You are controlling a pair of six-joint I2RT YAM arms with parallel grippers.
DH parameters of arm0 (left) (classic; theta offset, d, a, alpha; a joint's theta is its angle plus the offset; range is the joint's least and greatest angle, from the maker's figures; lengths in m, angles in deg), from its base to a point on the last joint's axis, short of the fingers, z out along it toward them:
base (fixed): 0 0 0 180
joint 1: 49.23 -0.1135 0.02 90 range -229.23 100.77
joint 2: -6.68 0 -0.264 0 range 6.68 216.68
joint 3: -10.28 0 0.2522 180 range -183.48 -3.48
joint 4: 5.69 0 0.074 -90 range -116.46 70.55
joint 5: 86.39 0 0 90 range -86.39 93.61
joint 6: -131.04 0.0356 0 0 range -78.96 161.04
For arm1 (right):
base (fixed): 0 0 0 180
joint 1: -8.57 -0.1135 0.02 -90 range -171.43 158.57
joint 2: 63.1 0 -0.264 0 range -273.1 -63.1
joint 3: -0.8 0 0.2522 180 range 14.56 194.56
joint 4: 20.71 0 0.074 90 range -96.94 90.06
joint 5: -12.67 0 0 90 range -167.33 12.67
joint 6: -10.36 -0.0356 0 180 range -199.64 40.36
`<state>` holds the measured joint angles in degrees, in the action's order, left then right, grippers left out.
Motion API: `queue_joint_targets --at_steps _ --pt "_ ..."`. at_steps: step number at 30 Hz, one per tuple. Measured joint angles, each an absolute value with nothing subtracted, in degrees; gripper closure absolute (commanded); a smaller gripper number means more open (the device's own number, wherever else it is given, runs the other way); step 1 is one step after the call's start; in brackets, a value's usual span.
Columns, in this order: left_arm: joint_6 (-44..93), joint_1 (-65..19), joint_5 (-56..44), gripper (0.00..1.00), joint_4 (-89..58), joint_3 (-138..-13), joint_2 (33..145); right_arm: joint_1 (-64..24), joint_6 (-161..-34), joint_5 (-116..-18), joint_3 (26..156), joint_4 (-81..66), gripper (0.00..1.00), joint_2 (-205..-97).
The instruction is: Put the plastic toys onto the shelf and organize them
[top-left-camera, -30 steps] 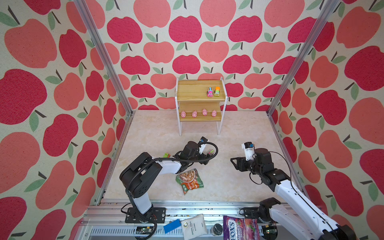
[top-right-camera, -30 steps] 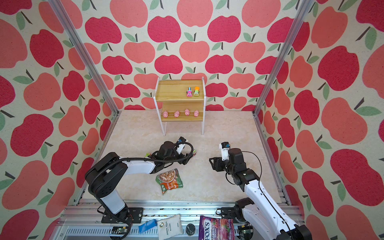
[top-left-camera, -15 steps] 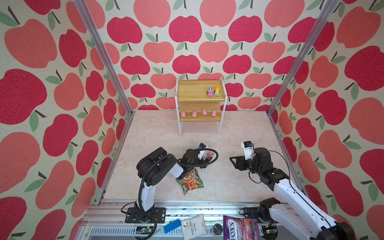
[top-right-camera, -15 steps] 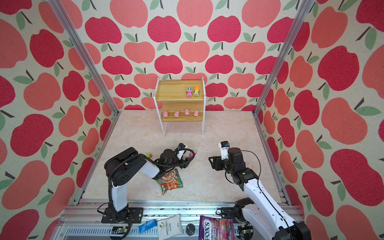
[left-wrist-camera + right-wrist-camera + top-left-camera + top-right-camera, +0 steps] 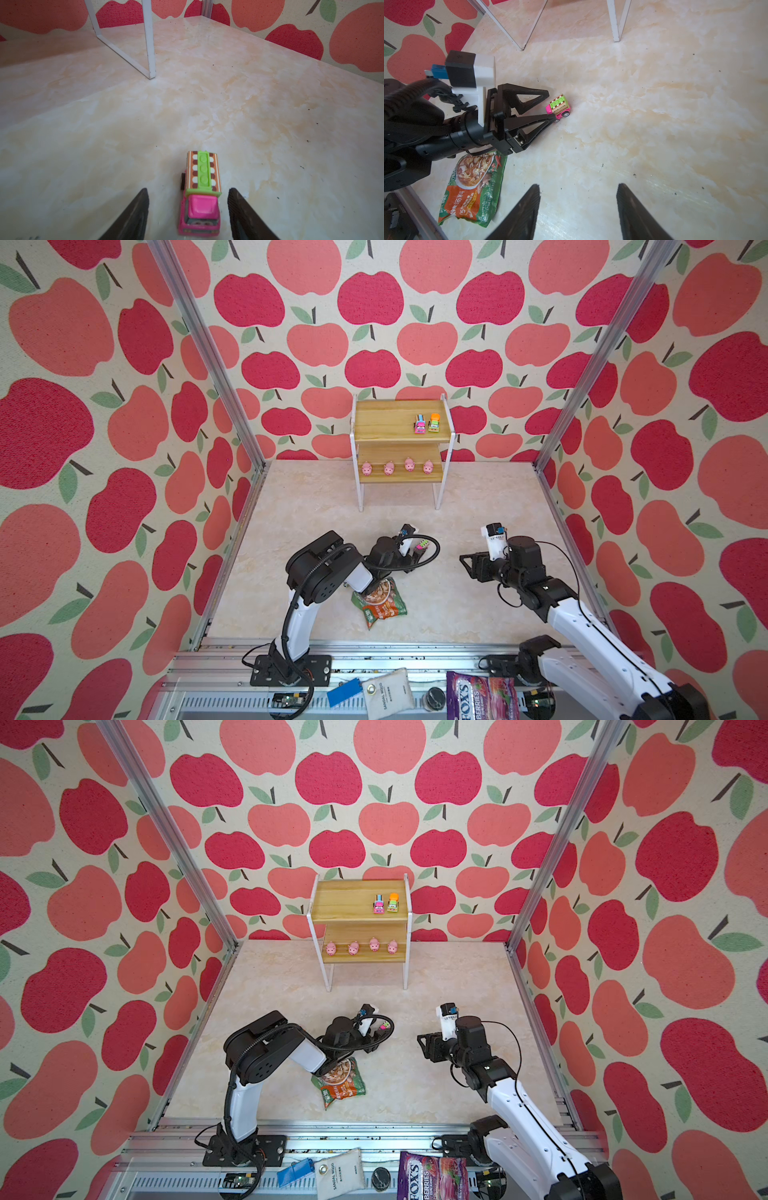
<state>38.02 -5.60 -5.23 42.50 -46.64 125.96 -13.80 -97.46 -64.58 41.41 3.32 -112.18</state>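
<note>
**Left gripper stands open around a toy truck on the table**

The pink-and-green truck (image 5: 200, 199) stands on its wheels on the pale marbled table (image 5: 478, 506). It is in front of the shelf (image 5: 382, 420) and well apart from its white legs. The left gripper (image 5: 188, 190) is low over the table with its two fingers spread, one on each side of the truck. In the left wrist view a clear gap shows on one side of the toy and only a thin gap on the other, so the fingers do not pinch it. In the right wrist view one fingertip (image 5: 553, 118) looks very near the cab of the truck; I cannot tell if it touches.

The right gripper (image 5: 578, 185) hovers over bare table, to the right of the truck in both top views. Its fingers are also spread, with nothing between them.

On the lower board of the shelf four pink pigs (image 5: 389, 468) stand in a row. On the upper board, near its right end, a pink-cab truck (image 5: 420, 425) and an orange-topped truck (image 5: 434, 423) stand just beside each other.

A green-and-orange snack packet (image 5: 380, 601) lies flat on the table, with one end under the left arm in both top views.
</note>
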Motion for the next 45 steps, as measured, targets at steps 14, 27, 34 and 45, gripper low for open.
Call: queue_joint_targets --at_steps 14,27,34,45 --pt "39.1 -5.5 -6.1 0.52 39.6 -50.0 127.1 -13.8 -97.0 -64.6 41.4 3.3 0.38 -111.8" --pt "39.0 -5.5 -6.3 0.68 38.6 -50.0 127.1 -13.8 -97.0 -64.6 41.3 3.3 0.38 -110.9" --pt "38.5 -4.3 -2.7 0.71 30.2 -50.7 121.0 -13.8 -97.0 -66.2 41.3 3.6 0.38 -107.7" --pt "31.8 -1.7 6.0 0.71 -1.1 -66.1 99.2 -13.8 -96.3 -73.6 44.8 6.6 0.39 -105.0"
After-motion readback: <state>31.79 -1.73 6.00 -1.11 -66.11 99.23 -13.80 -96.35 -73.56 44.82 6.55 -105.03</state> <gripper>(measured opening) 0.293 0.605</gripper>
